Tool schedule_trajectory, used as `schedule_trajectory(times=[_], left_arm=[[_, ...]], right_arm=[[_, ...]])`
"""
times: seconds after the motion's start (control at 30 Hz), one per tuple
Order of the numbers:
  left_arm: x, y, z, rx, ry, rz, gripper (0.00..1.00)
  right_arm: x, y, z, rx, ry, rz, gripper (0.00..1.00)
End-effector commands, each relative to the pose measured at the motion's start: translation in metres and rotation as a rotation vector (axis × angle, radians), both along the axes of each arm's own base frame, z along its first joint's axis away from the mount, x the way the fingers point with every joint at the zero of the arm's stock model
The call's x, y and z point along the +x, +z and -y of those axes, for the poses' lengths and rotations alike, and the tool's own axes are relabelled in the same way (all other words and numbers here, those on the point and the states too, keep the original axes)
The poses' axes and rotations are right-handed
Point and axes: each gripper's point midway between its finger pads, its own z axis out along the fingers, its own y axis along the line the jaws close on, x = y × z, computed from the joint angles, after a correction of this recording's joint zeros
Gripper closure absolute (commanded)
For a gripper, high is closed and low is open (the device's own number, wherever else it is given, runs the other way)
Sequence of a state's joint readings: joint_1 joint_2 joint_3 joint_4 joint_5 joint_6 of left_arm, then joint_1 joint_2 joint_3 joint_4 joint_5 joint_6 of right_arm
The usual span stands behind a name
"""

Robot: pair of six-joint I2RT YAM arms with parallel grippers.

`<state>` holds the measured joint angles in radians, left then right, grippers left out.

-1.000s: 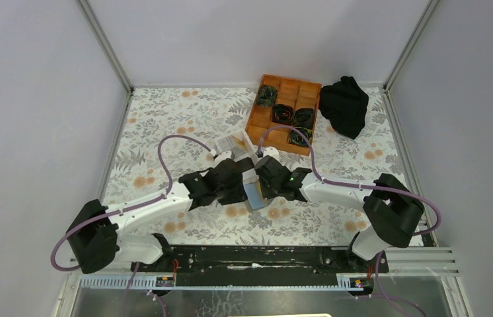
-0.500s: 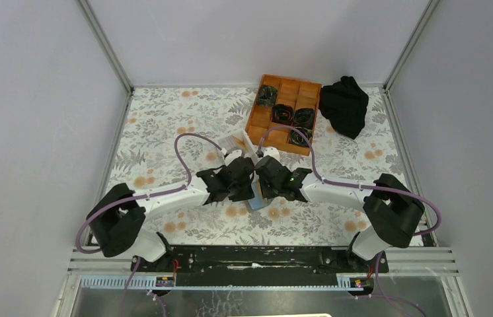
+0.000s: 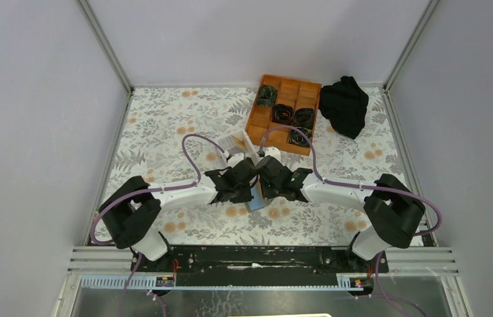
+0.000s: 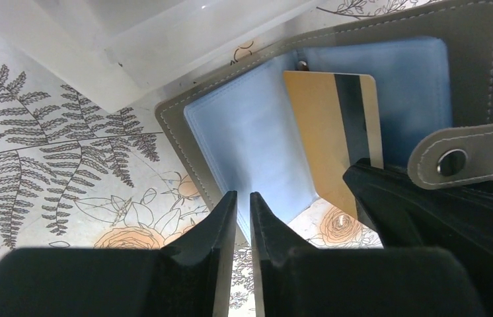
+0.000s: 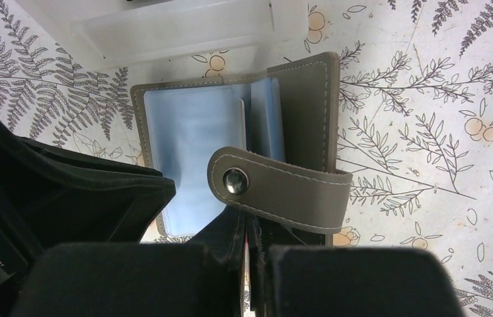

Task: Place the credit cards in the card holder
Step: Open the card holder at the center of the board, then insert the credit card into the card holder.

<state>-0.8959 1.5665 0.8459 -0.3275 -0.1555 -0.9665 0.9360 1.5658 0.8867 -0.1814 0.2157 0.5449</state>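
Grey stitched leatherette outside and pale blue plastic sleeves inside, the flat folding card holder (image 4: 475, 46) lies open on the floral-patterned table (image 5: 429, 99). It sits mid-table in the top view, between the two arms, with a white translucent plastic box (image 4: 164, 39) just beside it at 11 o'clock. The holder looks light and limp at the fold, so it would probably skid if pushed. The sleeves are thin and slick and would buckle, so a page is best taken at its free edge. The grey snap strap (image 5: 283, 188) hangs loose on the 3 o'clock side.

The tan-gold rectangular credit card (image 4: 326, 132) with a dark stripe lies over the right-hand sleeve, its far end pointing to 12 o'clock. Whether it is inside the pocket cannot be told. It should be stiff, smooth and light, and best held by its near short edge.

The right gripper (image 5: 249, 238) is closed on that near end, at 5 o'clock. The left gripper (image 4: 242, 198) shows only a narrow slit, at the left sleeve's 6 o'clock edge. Whether it pinches the plastic cannot be told.
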Motion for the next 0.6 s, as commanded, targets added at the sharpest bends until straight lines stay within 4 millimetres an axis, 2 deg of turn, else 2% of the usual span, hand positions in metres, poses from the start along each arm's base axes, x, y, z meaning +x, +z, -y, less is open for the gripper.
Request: schedule_trajectory(times=[0.0,0.17,0.43,0.57], left_arm=[[0.007,-0.002,-0.001,0.007,0.005,0.049,0.81],[0.003,-0.009,-0.009,0.033,0.007,0.039,0.82],[0.0,-0.016,-0.016,0.059,0.013,0.026,0.82],[-0.001,-0.021,-0.018,0.071,0.012,0.015,0.82]], right_arm=[[-0.025,-0.02,0.015,-0.077,0.018,-0.105,1.0],[-0.019,-0.013,0.018,-0.031,-0.008,-0.119,1.0],[-0.012,-0.012,0.027,0.1,-0.049,-0.183,1.0],[-0.012,-0.013,0.025,0.137,-0.044,-0.206,1.0]])
